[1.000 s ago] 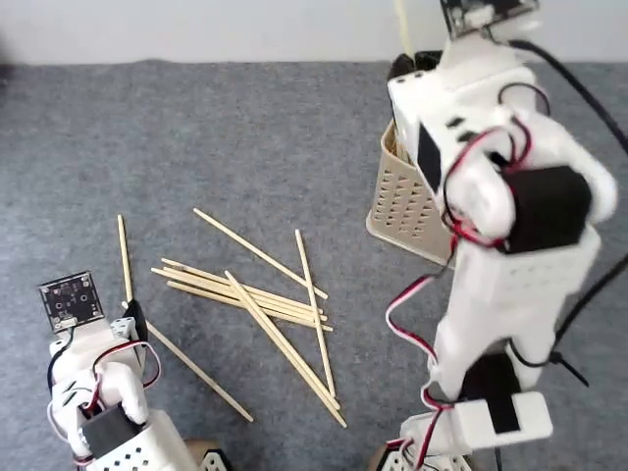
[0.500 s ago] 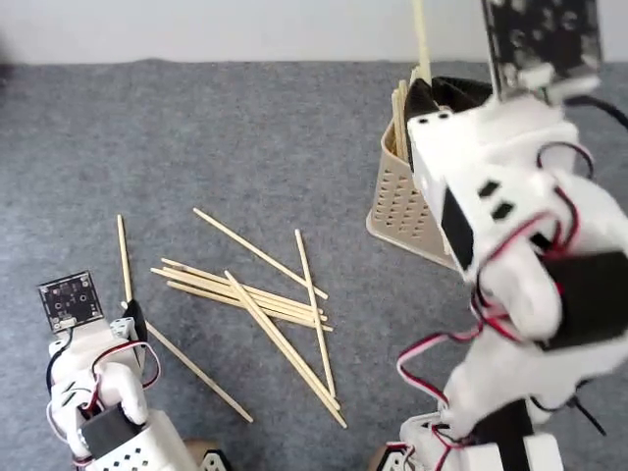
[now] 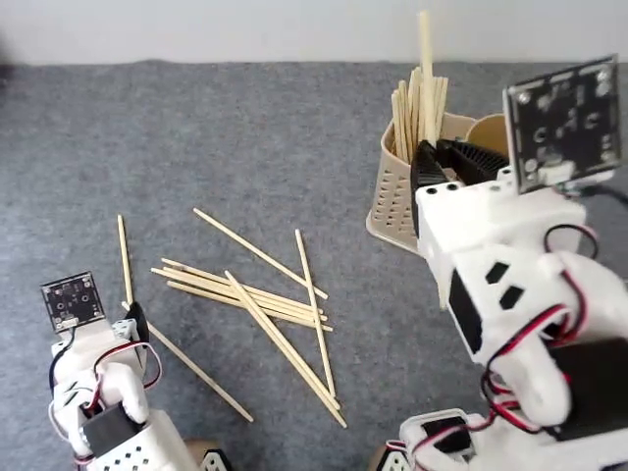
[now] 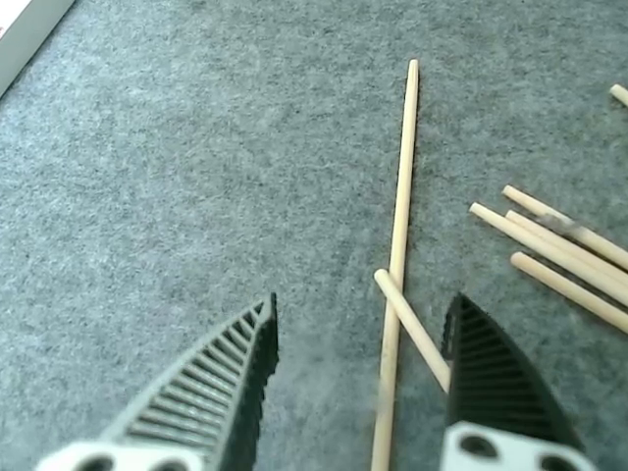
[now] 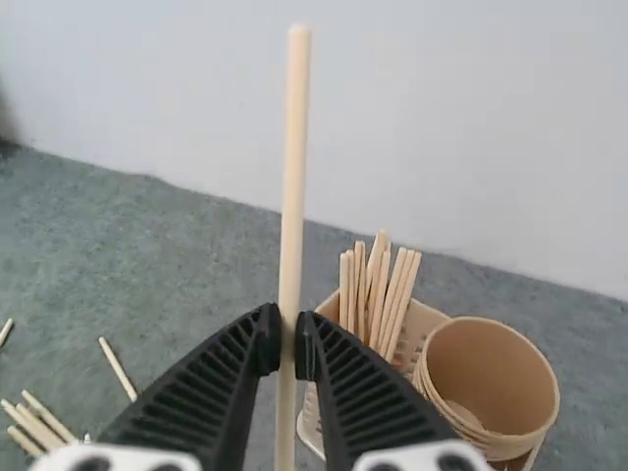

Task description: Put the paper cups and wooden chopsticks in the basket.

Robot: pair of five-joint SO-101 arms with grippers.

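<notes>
My right gripper (image 5: 280, 343) is shut on a single wooden chopstick (image 5: 291, 186), held upright beside the beige slotted basket (image 3: 394, 201). In the high view that chopstick (image 3: 426, 59) sticks up above the basket's bundle of chopsticks (image 3: 414, 113). A stack of tan paper cups (image 5: 486, 388) sits in the basket next to them. Several loose chopsticks (image 3: 260, 299) lie scattered on the grey carpet in the middle. My left gripper (image 4: 358, 368) is open low over the carpet at the near left, astride the ends of two chopsticks (image 4: 397, 255).
A white wall (image 3: 196, 29) borders the far edge of the grey carpet (image 3: 196, 128). The right arm's white body (image 3: 520, 324) rises over the near right. The carpet's far left is bare.
The right arm has pulled back toward the near side and lifted, uncovering the basket, its chopstick bundle and a cup rim. The left arm has not moved.
</notes>
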